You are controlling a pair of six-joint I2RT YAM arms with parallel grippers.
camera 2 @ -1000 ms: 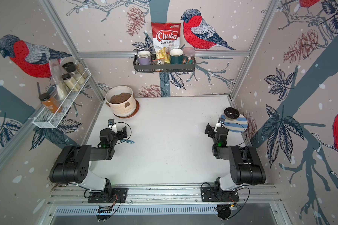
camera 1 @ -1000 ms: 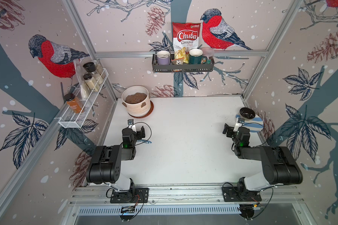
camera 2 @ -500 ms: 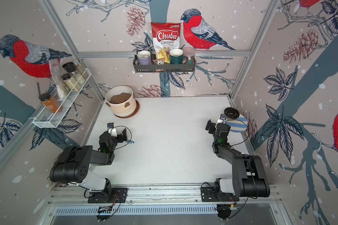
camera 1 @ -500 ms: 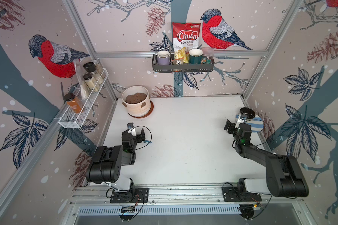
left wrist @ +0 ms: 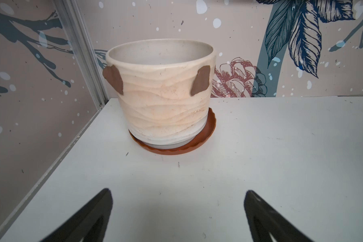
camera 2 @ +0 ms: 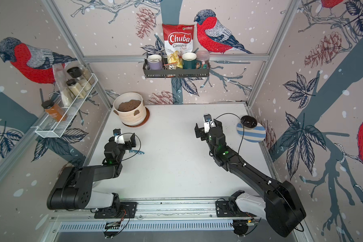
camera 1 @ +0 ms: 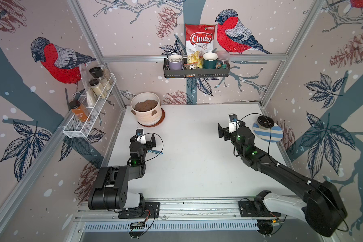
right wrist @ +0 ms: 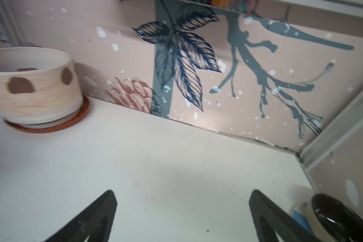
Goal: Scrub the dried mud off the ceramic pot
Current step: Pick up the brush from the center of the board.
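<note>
Pot [camera 1: 149, 118] stands upright on its saucer [left wrist: 205, 140] in the far left corner of the table [camera 1: 193, 167], with brown mud patches [left wrist: 200, 82] stuck high on its ribbed side. Left gripper [left wrist: 178, 191] faces the pot, near but apart, jaws spread and empty. Right gripper [right wrist: 183, 191] hangs over bare table, well left of the black bowl [camera 1: 264, 122] on the striped plate [camera 1: 268, 136], jaws likewise spread, holding nothing.

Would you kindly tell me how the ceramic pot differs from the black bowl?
The ceramic pot is tall, cream and holds brown soil; the black bowl is small, low and glossy. The pot bears dried mud patches; the bowl shows none. Both are round.
</note>
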